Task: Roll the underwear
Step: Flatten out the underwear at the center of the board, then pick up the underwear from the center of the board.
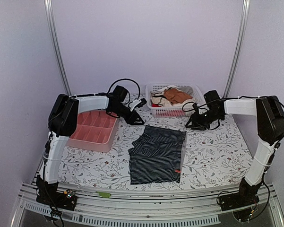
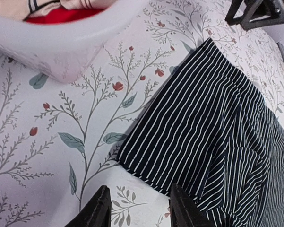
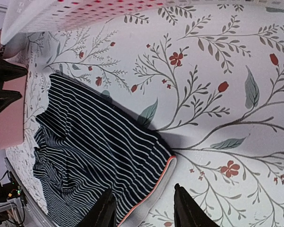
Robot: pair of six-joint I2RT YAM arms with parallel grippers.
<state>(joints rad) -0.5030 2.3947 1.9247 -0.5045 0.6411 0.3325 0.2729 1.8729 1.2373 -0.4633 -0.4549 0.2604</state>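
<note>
The underwear (image 1: 158, 153) lies flat and unrolled at mid-desk (image 1: 212, 151), and my two arms reach low and inward from either side to its far corners. The left gripper (image 2: 139, 189) and right gripper (image 3: 144, 189) are both released and empty, each hovering just short of a corner. I judge the risk to be an uneven or single-layer pinch, which would skew the roll or drag the cloth.

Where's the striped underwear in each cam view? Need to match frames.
Top external: underwear lies flat, centre of picture.
Left wrist: fills the right half.
Right wrist: lower left.
Shared landmark: white basket, top left in left wrist, top edge in right wrist.
</note>
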